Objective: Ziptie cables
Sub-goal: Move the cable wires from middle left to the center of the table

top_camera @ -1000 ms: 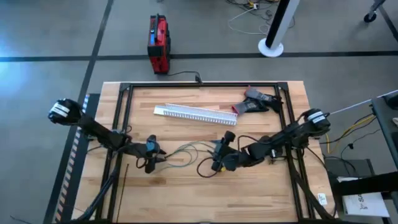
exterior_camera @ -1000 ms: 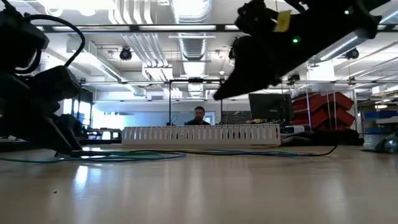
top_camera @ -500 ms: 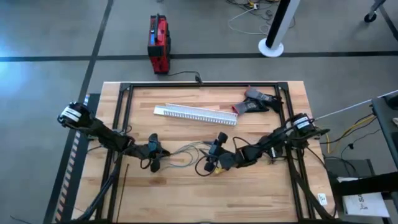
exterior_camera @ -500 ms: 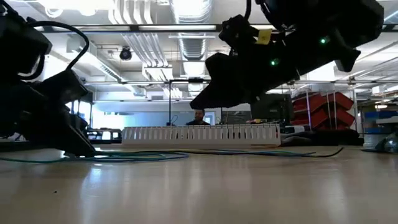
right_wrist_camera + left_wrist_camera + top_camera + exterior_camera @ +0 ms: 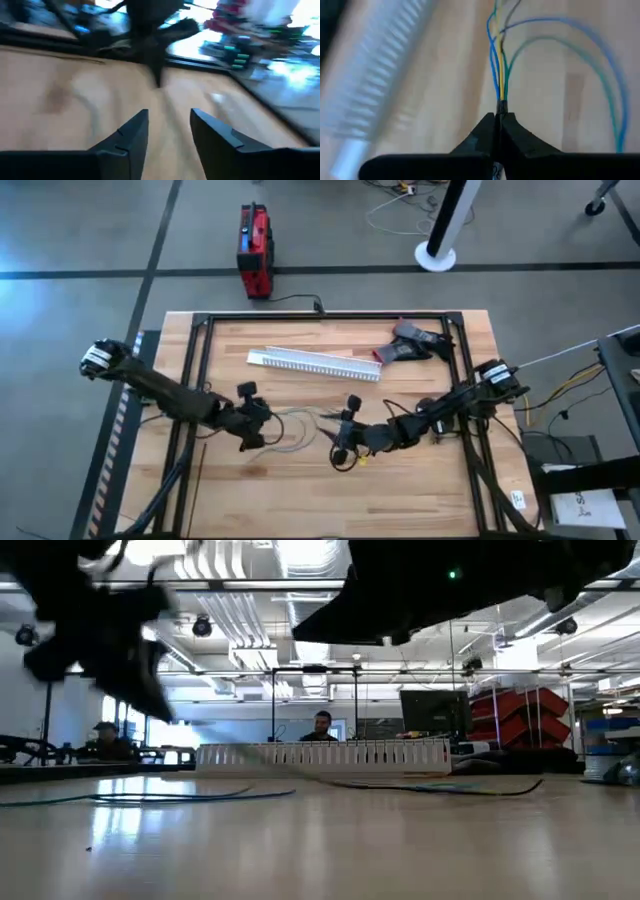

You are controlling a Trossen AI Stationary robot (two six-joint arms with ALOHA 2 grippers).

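The cables (image 5: 296,426) are thin blue, green, yellow and dark wires lying in loops at the table's middle, also seen in the left wrist view (image 5: 555,55). My left gripper (image 5: 258,426) is at their left end and shut on it. It shows blurred and raised in the low view (image 5: 110,635). My right gripper (image 5: 340,448) stands open (image 5: 169,125) at the cables' right end with nothing between its fingers. A thin black strip, possibly the ziptie (image 5: 202,470), lies flat near the table's left front. My left gripper pinches the cables where the wires gather into one strand (image 5: 500,104), between its two fingertips. The fingers come from the table's left and lie along the wires. That end is lifted off the table. The remaining loops (image 5: 190,797) lie slack on the wood.
The long white slotted channel (image 5: 313,363) lies behind the cables. A pair of red and black work gloves (image 5: 408,345) lies at the back right. A black frame rail (image 5: 320,316) runs around the tabletop. People show in the room beyond (image 5: 321,726).
My left gripper has risen off the table and gone a little toward the right edge, taking the cables' left end up with it. The rest of the wires has stayed on the table. My right gripper has gone toward the table's left and near edges.
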